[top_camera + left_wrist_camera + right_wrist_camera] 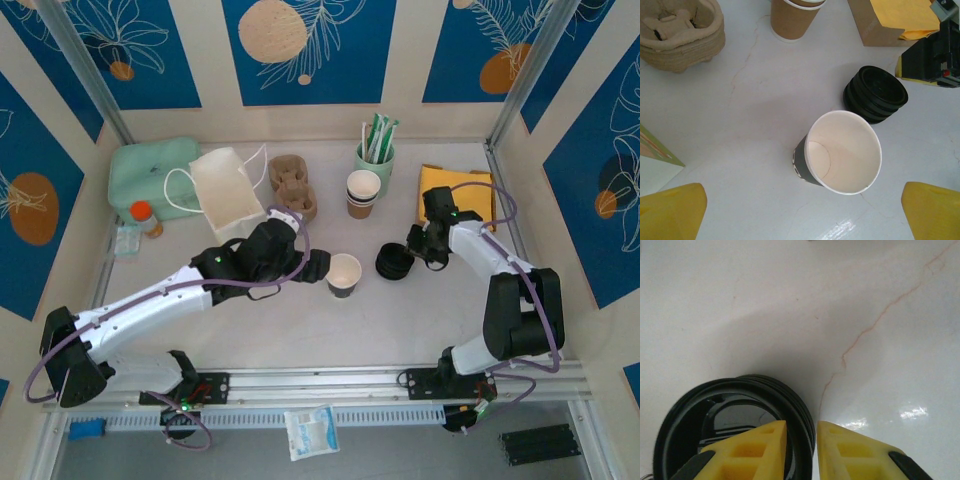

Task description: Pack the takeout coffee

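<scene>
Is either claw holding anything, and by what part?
Right claw is part open at the rim of the top black lid of the stack, not holding it yet; left claw is open, holding nothing.

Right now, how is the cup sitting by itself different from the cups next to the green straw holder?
The lone cup is one cup; the stacked cups are nested and stand taller. The lone cup sits nearer the front; the stacked cups sit farther back. The lone cup's band looks dark, the stacked cups' brown. Both are white inside with no lid.
</scene>
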Robot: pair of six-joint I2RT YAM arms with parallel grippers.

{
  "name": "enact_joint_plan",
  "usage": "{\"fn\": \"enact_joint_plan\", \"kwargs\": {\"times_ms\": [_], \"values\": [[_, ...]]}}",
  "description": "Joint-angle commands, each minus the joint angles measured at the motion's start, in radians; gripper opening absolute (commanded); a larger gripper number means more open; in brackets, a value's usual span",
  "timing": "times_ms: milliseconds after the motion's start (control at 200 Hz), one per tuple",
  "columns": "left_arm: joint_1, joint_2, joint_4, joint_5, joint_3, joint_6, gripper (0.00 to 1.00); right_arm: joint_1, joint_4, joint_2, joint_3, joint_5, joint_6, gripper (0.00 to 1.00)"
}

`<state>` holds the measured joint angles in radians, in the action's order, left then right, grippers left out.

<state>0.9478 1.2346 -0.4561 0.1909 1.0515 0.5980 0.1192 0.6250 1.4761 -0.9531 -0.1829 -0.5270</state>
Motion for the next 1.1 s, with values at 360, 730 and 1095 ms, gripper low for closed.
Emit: {"fn": "enact_joint_plan", "kwargs": {"times_ms": [360, 730, 1095], "values": [[0.012, 0.015, 0.019, -0.013, 0.017, 0.01, 0.99, 0.093, 0.06, -0.186, 0.001, 0.031, 0.015, 0.43], [0.013, 0.025, 0.016, -0.015, 0.028, 0.012, 0.99, 0.205, 0.095, -0.079, -0.055, 0.022, 0.079, 0.5], [0.015, 0.025, 0.011, -0.013, 0.028, 0.01, 0.99, 0.238, 0.084, 0.012, -0.085, 0.005, 0.1, 0.5]]}}
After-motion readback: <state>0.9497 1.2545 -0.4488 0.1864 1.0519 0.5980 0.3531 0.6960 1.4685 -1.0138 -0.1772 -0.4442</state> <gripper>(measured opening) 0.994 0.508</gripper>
